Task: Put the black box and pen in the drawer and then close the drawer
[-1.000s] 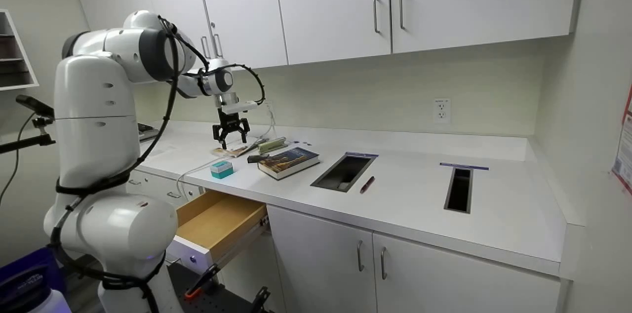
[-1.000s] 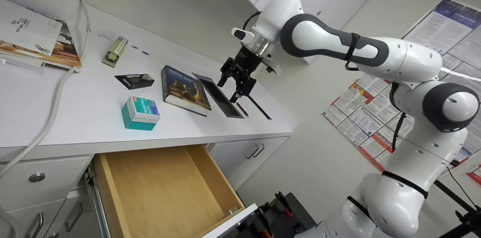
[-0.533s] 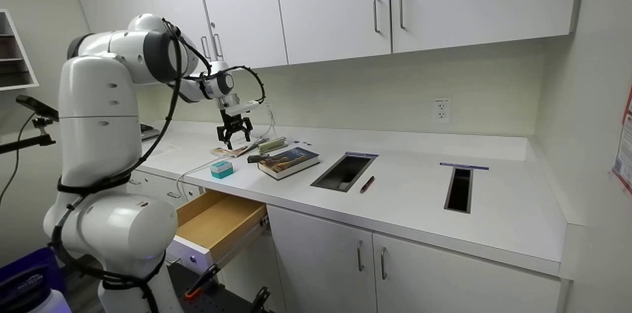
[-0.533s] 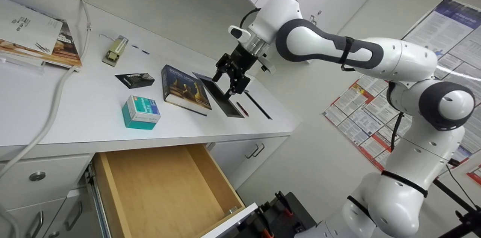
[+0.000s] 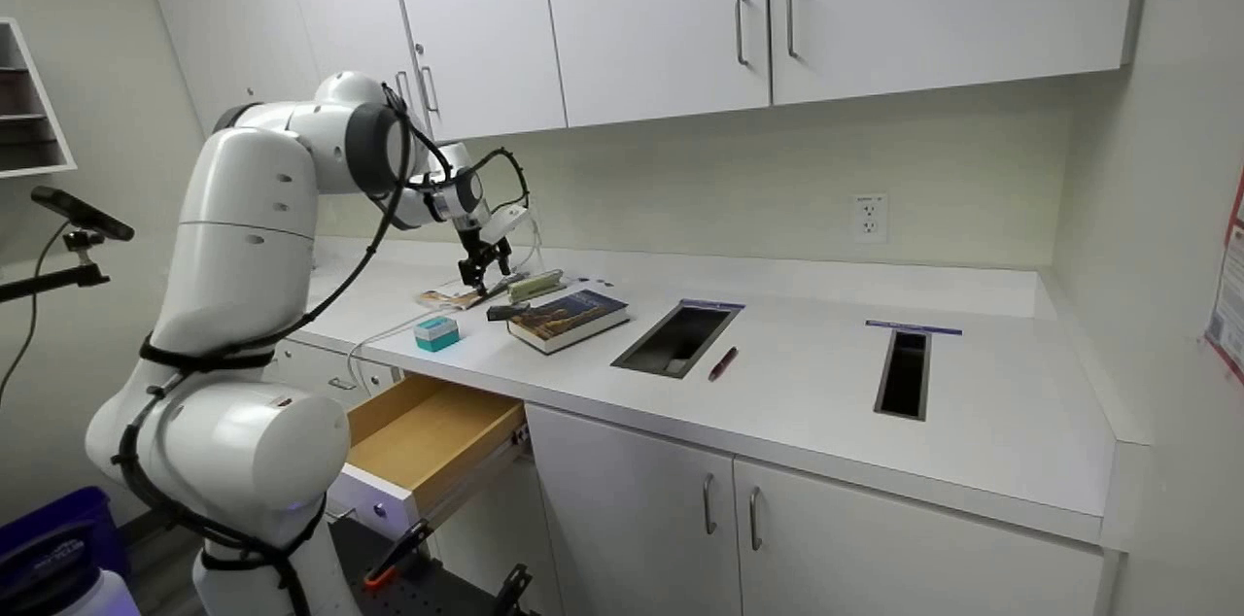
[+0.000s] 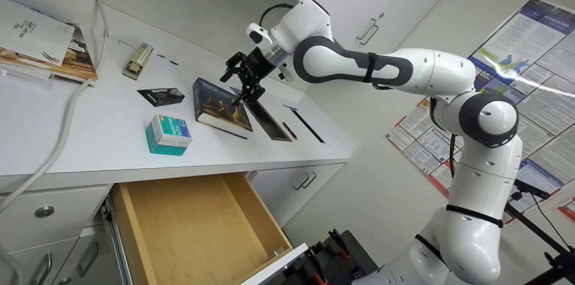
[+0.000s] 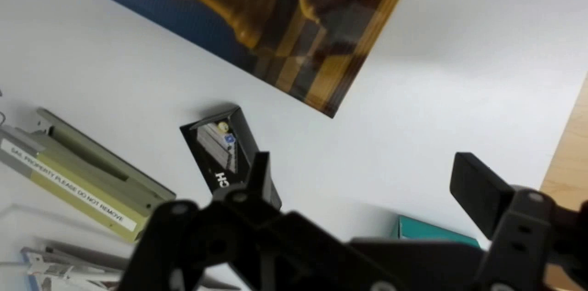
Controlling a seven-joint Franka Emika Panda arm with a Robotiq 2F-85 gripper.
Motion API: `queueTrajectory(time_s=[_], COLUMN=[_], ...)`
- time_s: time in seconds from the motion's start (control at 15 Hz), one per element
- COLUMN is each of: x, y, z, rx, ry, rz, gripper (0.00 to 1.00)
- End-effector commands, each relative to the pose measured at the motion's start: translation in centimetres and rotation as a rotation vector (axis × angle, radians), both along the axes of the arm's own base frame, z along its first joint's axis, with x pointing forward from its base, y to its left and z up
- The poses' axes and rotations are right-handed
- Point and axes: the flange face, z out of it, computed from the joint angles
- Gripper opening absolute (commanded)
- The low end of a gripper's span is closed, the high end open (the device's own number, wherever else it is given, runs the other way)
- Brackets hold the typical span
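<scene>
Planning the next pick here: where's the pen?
In both exterior views, the pen lies on the counter, right of the wide opening, left of the narrow slot.

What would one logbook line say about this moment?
hand: open, holding nothing; black box: on counter; red pen: on counter; drawer: open

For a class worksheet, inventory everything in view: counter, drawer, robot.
Drawer: 1, white front, open below counter
Slots: 2, dark, in counter
Pen: 1, red, beside larger slot
Textbook: 1, blue, near slots
Box: 1, black, beside textbook
Labelled tool: 1, olive, behind box
Carton: 1, teal/white, near counter's edge
Cable: 1, white, over counter's edge
Papers: several, mixed, beside cable
Strips: several, blue, on counter
Hand: 1, black, above counter
Arm: 1, white, beside counter
</scene>
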Motion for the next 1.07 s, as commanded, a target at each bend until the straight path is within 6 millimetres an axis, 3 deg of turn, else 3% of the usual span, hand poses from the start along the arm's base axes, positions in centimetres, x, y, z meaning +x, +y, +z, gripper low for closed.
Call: queueTrajectory(time_s=[0.0, 0.53, 0.67, 0.73, 1.0], x=[3.6, 7.6, 7.7, 7.0, 7.3], y=[1.1, 4.2, 5.3, 4.2, 5.4], z=[-0.2, -4.3, -5.3, -5.4, -6.2], rx=[0.040, 0.026, 0.022, 0.034, 0.036], ry=[-0.008, -0.018, 0.002, -0.013, -0.005], rz=[0.118, 0.293, 0.289, 0.276, 0.283], gripper=[1.00, 1.00, 1.00, 1.00, 1.00])
